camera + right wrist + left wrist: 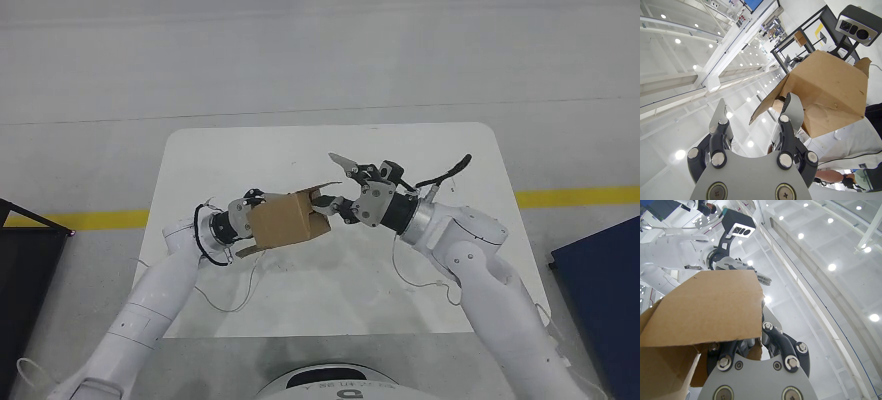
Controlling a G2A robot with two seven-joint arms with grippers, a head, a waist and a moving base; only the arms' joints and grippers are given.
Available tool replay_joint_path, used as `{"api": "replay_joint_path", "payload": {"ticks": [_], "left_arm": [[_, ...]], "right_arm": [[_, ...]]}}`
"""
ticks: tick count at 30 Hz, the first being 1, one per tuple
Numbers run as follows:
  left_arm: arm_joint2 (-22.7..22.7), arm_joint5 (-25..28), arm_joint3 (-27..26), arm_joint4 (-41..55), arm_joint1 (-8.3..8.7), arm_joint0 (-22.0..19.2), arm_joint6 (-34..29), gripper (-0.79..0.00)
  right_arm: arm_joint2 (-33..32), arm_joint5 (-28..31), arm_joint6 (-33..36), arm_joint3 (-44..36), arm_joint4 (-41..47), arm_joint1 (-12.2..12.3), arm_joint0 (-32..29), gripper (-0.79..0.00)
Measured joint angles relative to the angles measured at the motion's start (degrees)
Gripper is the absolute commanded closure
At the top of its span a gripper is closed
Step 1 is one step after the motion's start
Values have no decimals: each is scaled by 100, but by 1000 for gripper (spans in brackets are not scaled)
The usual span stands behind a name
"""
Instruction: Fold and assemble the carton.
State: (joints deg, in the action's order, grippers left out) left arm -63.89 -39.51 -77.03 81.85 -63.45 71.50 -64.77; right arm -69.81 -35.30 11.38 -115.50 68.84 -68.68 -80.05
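Observation:
A brown cardboard carton [288, 220] is held above the middle of the white table [330, 300]. My left gripper [248, 213] is shut on its left end; in the left wrist view the carton [711, 306] covers the fingertips. My right gripper [335, 185] stands open at the carton's right end. In the right wrist view one of its fingers [793, 106] rests against a loose flap at the open end of the carton [829, 85], while the other finger [719, 113] is apart in free air. The right gripper's finger [763, 280] pokes out past the carton's far edge.
The table surface around the arms is bare white. A black frame [22, 228] stands off the table's left side and a dark blue object [600, 285] off its right. A yellow floor line [570, 197] runs behind.

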Motion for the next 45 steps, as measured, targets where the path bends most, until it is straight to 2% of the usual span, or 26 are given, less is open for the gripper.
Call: {"api": "replay_joint_path", "payload": {"ticks": [2, 5, 9, 10, 11, 19, 21, 22, 24, 25, 33, 36, 38, 39, 45], "left_arm": [[1, 2, -5, 12, 7, 5, -2, 0], [3, 11, -10, 30, 19, 15, -11, 0], [-5, 38, 3, 41, 38, 35, -37, 0], [-7, 44, 9, 42, 42, 38, -44, 0], [-10, 51, 17, 43, 46, 40, -51, 0], [-36, 80, 89, 85, 75, 41, -80, 0], [-37, 86, 100, 85, 79, 38, -86, 0], [-36, 89, 102, 88, 81, 37, -89, 0], [-26, 94, 98, 97, 83, 38, -93, 0], [-20, 95, 94, 98, 83, 38, -94, 0], [0, 109, 85, 95, 86, 35, -109, 0], [0, 122, 85, 105, 85, 55, -121, 0], [-3, 130, 84, 107, 85, 72, -129, 0], [-7, 134, 85, 107, 86, 83, -134, 0], [-35, 161, 91, 102, 83, 124, -159, 0]], "right_arm": [[39, -11, -10, 34, 7, -5, 36, -477], [59, -19, -21, 52, 26, -8, 73, -345], [47, -169, -2, 17, 86, 1, 78, -71], [42, -237, 10, 9, 102, 6, 77, -25], [41, -324, 18, 0, 115, 12, 74, 0], [-38, -1157, 98, -42, 348, 71, 77, 0], [-76, -1270, 102, -82, 385, 87, 47, -99], [-86, -1321, 118, -93, 408, 93, 34, -188], [-86, -1500, 157, -101, 442, 110, 22, -311], [-79, -1584, 173, -95, 454, 117, 26, -351], [-14, -2059, 175, -9, 563, 156, 134, -391], [24, -2229, 139, 18, 609, 170, 175, -456], [70, -2275, 101, 50, 653, 179, 195, -566], [107, -2276, 52, 71, 677, 190, 208, -591], [287, -2270, -248, 165, 877, 263, 308, -628]]}}
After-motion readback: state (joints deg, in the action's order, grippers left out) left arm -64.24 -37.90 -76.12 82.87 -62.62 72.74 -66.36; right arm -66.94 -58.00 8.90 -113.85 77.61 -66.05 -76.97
